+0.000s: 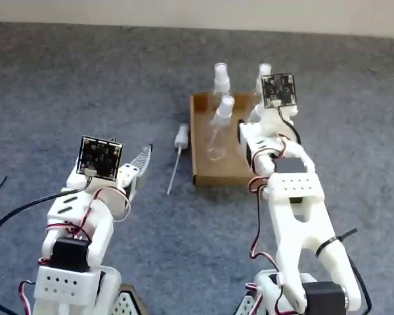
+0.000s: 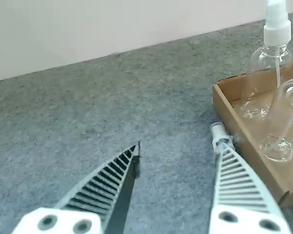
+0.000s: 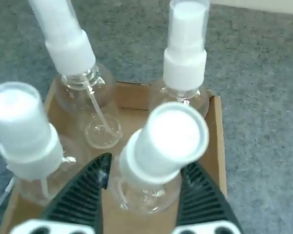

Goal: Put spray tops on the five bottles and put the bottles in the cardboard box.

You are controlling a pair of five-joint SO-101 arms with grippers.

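Leftmost, the left gripper (image 2: 179,151) hangs over the grey tabletop (image 1: 85,85), its jaws spread wide with nothing between them. Next, a loose spray top (image 1: 180,136) lies flat with its tube trailing, just beside the cardboard box (image 1: 220,172). Inside the box stand four capped bottles (image 3: 71,63). The right gripper (image 3: 149,170) pinches the front bottle (image 3: 161,141) by its sides.

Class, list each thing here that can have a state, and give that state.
Cardboard box: open, holding four bottles.
Right gripper: over the box, grip unclear.
Bottle at the right gripper: standing in the box, spray top on.
Other three bottles: standing in the box, spray tops on.
Loose spray top: lying outside the box, on no bottle.
Left gripper: jaws open, empty.
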